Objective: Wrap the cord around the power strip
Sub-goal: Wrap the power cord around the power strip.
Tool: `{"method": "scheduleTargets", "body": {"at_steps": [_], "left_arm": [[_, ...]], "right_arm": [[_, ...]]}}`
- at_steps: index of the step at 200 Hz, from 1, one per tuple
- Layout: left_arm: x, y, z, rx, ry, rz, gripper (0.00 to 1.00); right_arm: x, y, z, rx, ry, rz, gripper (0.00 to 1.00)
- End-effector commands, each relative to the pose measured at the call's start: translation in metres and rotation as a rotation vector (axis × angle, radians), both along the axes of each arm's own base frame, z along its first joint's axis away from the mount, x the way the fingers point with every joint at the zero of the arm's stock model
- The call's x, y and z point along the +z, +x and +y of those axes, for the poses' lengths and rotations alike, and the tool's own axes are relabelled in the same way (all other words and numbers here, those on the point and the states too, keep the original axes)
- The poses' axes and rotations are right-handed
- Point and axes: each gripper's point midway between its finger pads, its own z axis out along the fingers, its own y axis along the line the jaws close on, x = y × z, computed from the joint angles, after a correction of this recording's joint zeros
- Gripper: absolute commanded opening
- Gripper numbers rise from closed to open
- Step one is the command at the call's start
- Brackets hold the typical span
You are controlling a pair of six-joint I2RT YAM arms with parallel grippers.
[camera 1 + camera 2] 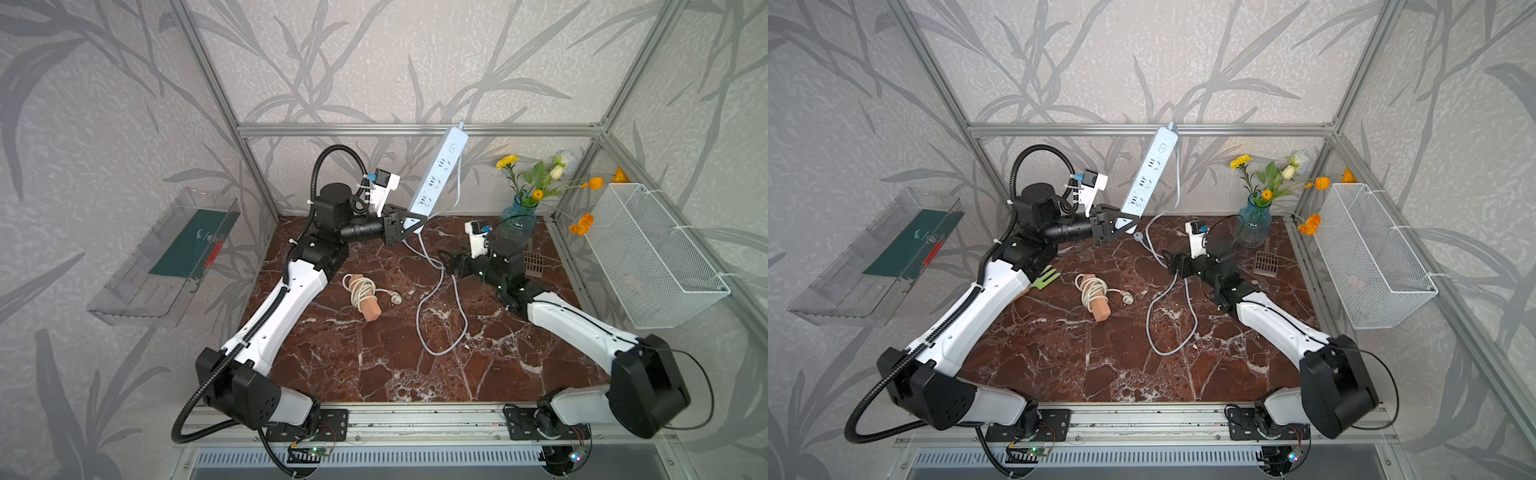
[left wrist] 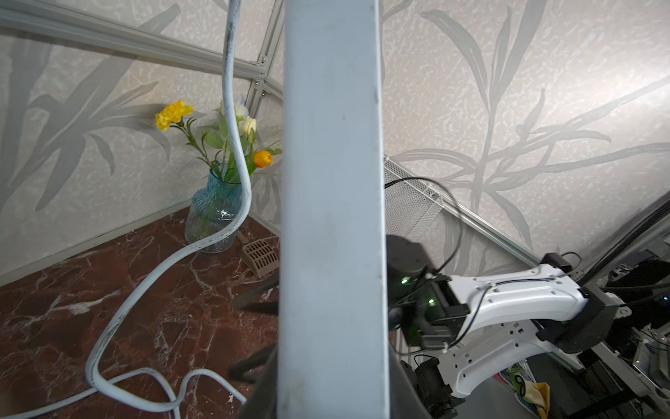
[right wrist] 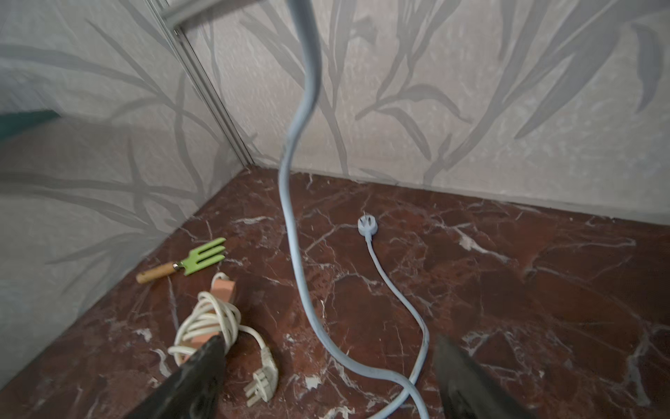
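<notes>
Left gripper [image 1: 411,222] is clamped on the lower end of the power strip [image 1: 438,170]. It's holding the strip up off the table [image 1: 374,365] at a tilt, top end up by the back frame rail, socket face toward the top cameras. Any brand on it is too small to make out.

Going left to right: a clear bin [image 1: 166,257] hangs on the left wall with a green card inside. The card has a white mark and something red on it, too small to read. A green hand fork [image 1: 1045,277] with a wooden handle lies by the left arm. Next is a pink block [image 1: 372,311] with a cream cable [image 1: 359,289] coiled round it.

The pale blue cord [image 3: 295,254] leaves the strip's top end, hangs down beside it, then runs in a long loop across the table toward the front. None of it is wound on the strip. Its plug [image 3: 367,225] lies flat near the back wall.

Right gripper [image 3: 328,342] is well above the table, over that cord with jaws spread wide. The cord passes between them and nothing is pinched.

Further right there's a blue glass vase [image 1: 517,220] with yellow and orange flowers and a brown slotted scoop [image 1: 535,264] just beside it. A white mesh basket [image 1: 656,257] hangs on the right wall.
</notes>
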Motion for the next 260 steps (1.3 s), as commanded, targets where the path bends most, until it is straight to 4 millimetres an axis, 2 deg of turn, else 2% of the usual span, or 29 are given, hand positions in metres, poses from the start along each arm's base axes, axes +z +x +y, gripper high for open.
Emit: {"method": "scheduleTargets", "body": {"at_steps": [1, 19, 34, 38, 43, 48, 59, 65, 68, 78, 99, 119, 134, 143, 152, 166, 179, 194, 204, 223, 235, 253, 260], "left_arm": [[0.052, -0.026, 0.005, -0.007, -0.055, -0.164, 0.00], [0.060, -0.031, 0.004, -0.007, -0.062, -0.180, 0.00], [0.065, -0.036, 0.005, -0.005, -0.063, -0.187, 0.00], [0.067, -0.037, 0.006, -0.005, -0.064, -0.188, 0.00], [0.068, -0.038, 0.007, -0.002, -0.066, -0.191, 0.00], [0.068, -0.037, 0.008, 0.009, -0.062, -0.192, 0.00], [0.066, -0.031, 0.013, 0.059, -0.036, -0.195, 0.00], [0.063, -0.021, 0.018, 0.123, -0.008, -0.192, 0.00], [0.060, -0.014, 0.022, 0.164, 0.009, -0.187, 0.00], [0.051, 0.016, 0.043, 0.333, 0.055, -0.162, 0.00], [0.026, 0.066, 0.088, 0.592, 0.162, -0.117, 0.00], [-0.011, 0.100, 0.112, 0.702, 0.322, -0.099, 0.00], [-0.052, 0.114, 0.116, 0.689, 0.509, -0.092, 0.00], [-0.080, 0.117, 0.115, 0.643, 0.617, -0.074, 0.00], [-0.110, 0.118, 0.116, 0.613, 0.721, -0.054, 0.00], [-0.149, 0.107, 0.111, 0.522, 0.834, -0.047, 0.00], [-0.175, 0.083, 0.089, 0.372, 0.909, -0.116, 0.00], [-0.193, 0.045, 0.057, 0.184, 0.941, -0.216, 0.00], [-0.197, 0.022, 0.042, 0.086, 0.905, -0.241, 0.00], [-0.206, -0.010, 0.028, -0.022, 0.861, -0.267, 0.00], [-0.205, -0.029, 0.021, -0.071, 0.831, -0.290, 0.00], [-0.185, -0.052, 0.010, -0.100, 0.713, -0.330, 0.00], [-0.175, -0.062, 0.007, -0.109, 0.663, -0.350, 0.00]], "right_arm": [[-0.028, 0.016, 0.007, -0.033, -0.172, -0.097, 0.90], [-0.042, 0.032, 0.015, -0.039, -0.179, -0.099, 0.90], [-0.054, 0.044, 0.014, -0.085, -0.199, -0.099, 0.86], [-0.066, 0.047, 0.013, -0.094, -0.221, -0.086, 0.83], [-0.071, 0.050, 0.010, -0.110, -0.235, -0.084, 0.77], [-0.075, 0.050, 0.010, -0.112, -0.246, -0.084, 0.66], [-0.075, 0.043, 0.008, -0.100, -0.260, -0.103, 0.30], [-0.079, 0.035, 0.008, -0.088, -0.279, -0.104, 0.16], [-0.069, 0.029, 0.008, -0.080, -0.280, -0.130, 0.11], [-0.067, 0.008, 0.013, -0.024, -0.352, -0.156, 0.04], [-0.071, -0.048, 0.026, 0.129, -0.604, -0.218, 0.00], [-0.067, -0.100, 0.026, 0.287, -0.788, -0.264, 0.00], [-0.040, -0.126, 0.023, 0.351, -0.875, -0.369, 0.00], [-0.010, -0.134, 0.021, 0.355, -0.864, -0.437, 0.00], [0.028, -0.141, 0.019, 0.349, -0.822, -0.510, 0.00], [0.088, -0.149, 0.020, 0.355, -0.777, -0.637, 0.00], [0.132, -0.152, 0.025, 0.373, -0.771, -0.734, 0.00], [0.167, -0.146, 0.038, 0.381, -0.793, -0.801, 0.00], [0.189, -0.136, 0.047, 0.370, -0.795, -0.844, 0.00], [0.215, -0.111, 0.056, 0.389, -0.777, -0.831, 0.00], [0.222, -0.093, 0.056, 0.406, -0.760, -0.793, 0.00], [0.217, -0.061, 0.048, 0.425, -0.734, -0.694, 0.00], [0.211, -0.046, 0.038, 0.418, -0.715, -0.639, 0.00]]}}
